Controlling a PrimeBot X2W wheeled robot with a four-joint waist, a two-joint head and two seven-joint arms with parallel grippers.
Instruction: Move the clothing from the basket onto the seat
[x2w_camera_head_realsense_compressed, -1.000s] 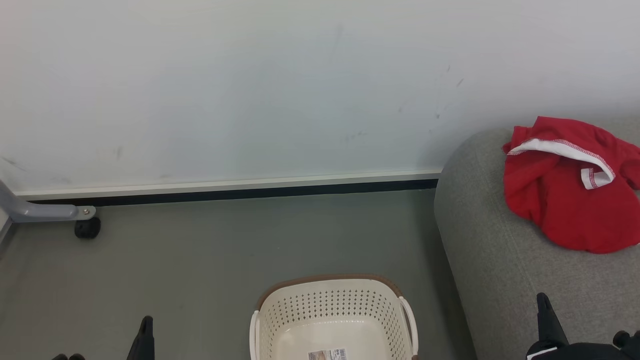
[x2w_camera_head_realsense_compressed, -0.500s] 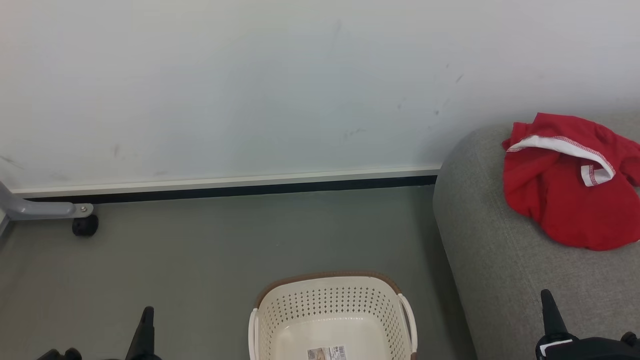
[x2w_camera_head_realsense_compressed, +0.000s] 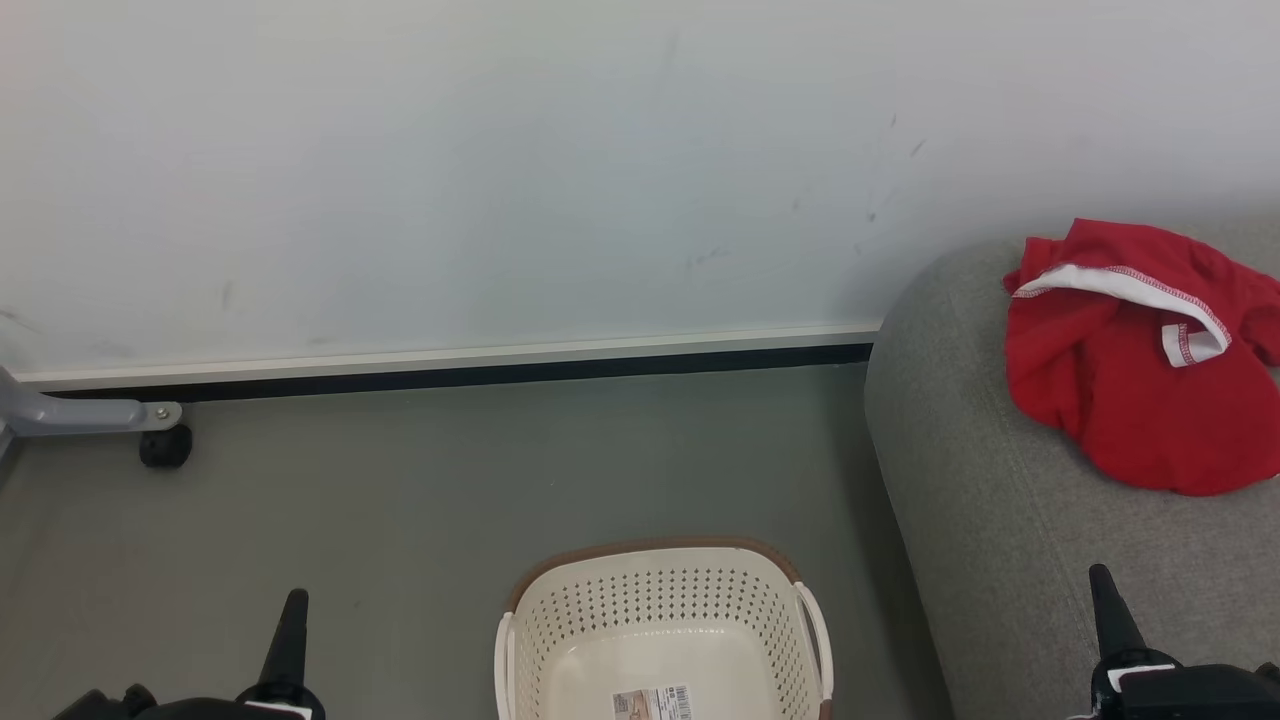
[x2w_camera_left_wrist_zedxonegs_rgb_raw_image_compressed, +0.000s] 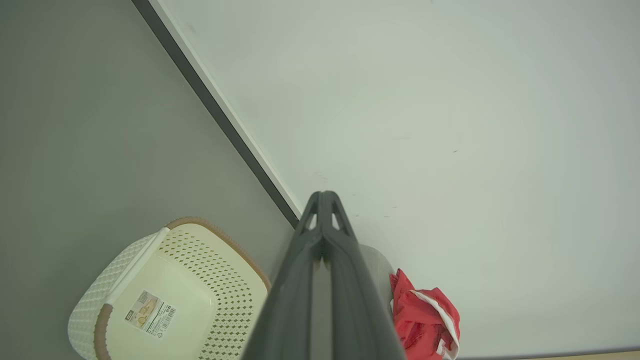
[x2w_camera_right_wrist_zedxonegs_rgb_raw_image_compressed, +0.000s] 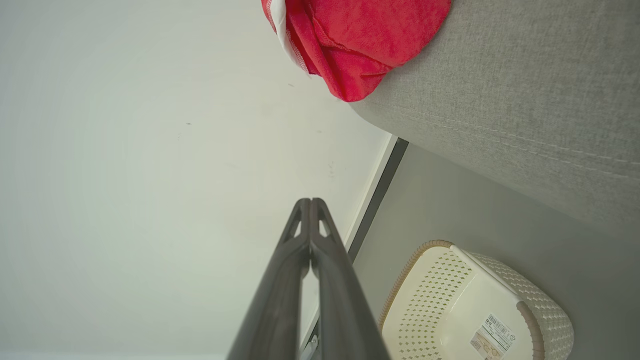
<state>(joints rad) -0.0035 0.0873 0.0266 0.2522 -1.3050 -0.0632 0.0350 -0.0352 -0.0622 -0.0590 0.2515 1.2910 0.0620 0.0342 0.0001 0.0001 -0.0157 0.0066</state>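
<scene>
Head view, basket (x2w_camera_head_realsense_compressed: 650, 598): cream perforated oval with a brown rim, standing on the floor (x2w_camera_head_realsense_compressed: 400, 500) at the bottom centre. Its near part is cut by the picture's edge, and a barcode sticker (x2w_camera_head_realsense_compressed: 652, 703) lies on its inner bottom.
Seat (x2w_camera_head_realsense_compressed: 980, 520): grey woven sofa just right of the basket, with a narrow strip of floor between them. Its rounded end faces the basket.
Clothing (x2w_camera_head_realsense_compressed: 1130, 390): bright red soft heap on top of the seat, well to the right of the basket and beyond it, near the wall (x2w_camera_head_realsense_compressed: 500, 180). A white band with red stitching curves across its upper part, with a small white tab beside it. Whether it is one piece or two, I cannot tell.
Open floor: wide grey stretch left of the basket and beyond it, up to the dark skirting strip (x2w_camera_head_realsense_compressed: 450, 376) at the wall's foot.
Wall: pale and faintly scuffed, running the full width beyond the basket.
Castor (x2w_camera_head_realsense_compressed: 165, 447): black wheel under a grey metal leg (x2w_camera_head_realsense_compressed: 80, 413), far left of the basket, close to the skirting.
Left gripper (x2w_camera_head_realsense_compressed: 292, 620): low, left of the basket and well apart from it. The fingers are pressed together to a single point, holding nothing.
Right gripper (x2w_camera_head_realsense_compressed: 1105, 600): low, right of the basket, over the seat's near part and well apart from the clothing. The fingers are pressed together, holding nothing.
</scene>
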